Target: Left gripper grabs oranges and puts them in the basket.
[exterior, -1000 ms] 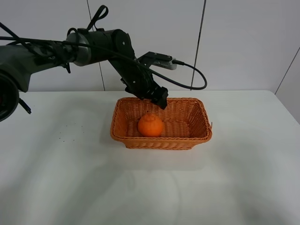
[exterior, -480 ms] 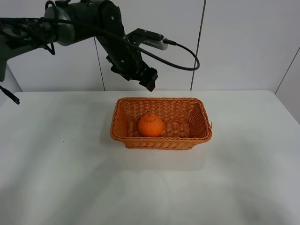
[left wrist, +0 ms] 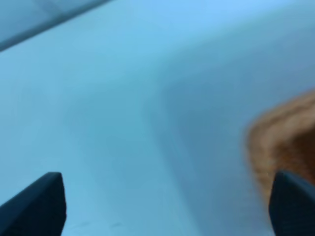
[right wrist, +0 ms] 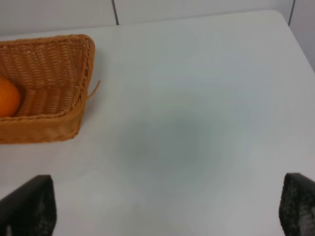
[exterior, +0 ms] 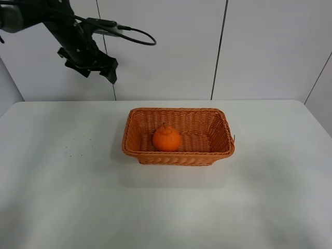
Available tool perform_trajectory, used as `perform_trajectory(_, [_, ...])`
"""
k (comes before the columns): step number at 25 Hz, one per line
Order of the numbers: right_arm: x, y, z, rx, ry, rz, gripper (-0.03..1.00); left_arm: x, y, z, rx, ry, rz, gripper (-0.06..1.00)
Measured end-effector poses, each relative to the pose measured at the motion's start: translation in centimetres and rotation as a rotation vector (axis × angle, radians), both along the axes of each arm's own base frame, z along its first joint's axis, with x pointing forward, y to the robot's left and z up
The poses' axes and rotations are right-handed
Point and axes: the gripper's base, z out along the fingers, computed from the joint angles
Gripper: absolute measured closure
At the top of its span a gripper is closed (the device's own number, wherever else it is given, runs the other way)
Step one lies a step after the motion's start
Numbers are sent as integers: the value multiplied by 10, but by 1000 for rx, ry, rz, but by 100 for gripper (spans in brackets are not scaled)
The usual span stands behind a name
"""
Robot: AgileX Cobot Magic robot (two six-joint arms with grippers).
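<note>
The orange (exterior: 166, 138), a knobbly-topped citrus, lies well apart from the left gripper (exterior: 98, 74). The fruit sits low in the woven wicker basket (exterior: 179, 110) near the middle of the white table (exterior: 62, 197). The gripper hangs high against the wall panels toward the far left, above the table's back edge, with a black cable (exterior: 137, 33) looping off its arm. Its two black fingers are spread wide and carry nothing; in its own wrist view the left gripper (left wrist: 167, 211) shows only the two fingertips at the picture's edges over blurred pale table. An orange-brown smear there is probably a corner of the basket (left wrist: 285, 142), though the blur makes that uncertain. The basket holds the single orange and nothing else, the fruit resting on the floor toward its left half, close to the near wall. From the right wrist view the basket (right wrist: 54, 123) shows one corner with the orange (right wrist: 7, 97) partly in sight inside. The right gripper (right wrist: 162, 211) is likewise spread apart and empty above bare table beside the basket.
</note>
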Motion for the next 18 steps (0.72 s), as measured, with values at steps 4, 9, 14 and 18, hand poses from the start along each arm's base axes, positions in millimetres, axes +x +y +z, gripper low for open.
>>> perform_trajectory(4, [0,0,0,0,0,0,27,4,50,9,0,-19,102,1])
perform_trajectory(9, [0,0,0,0,0,0,27,3,102,11,12,-4,206,1])
perform_trajectory(14, [0,0,0,0,0,0,27,-1,116,11,29,26,217,1])
perform_trajectory(18, [0,0,0,0,0,0,27,-5,115,12,16,40,214,1])
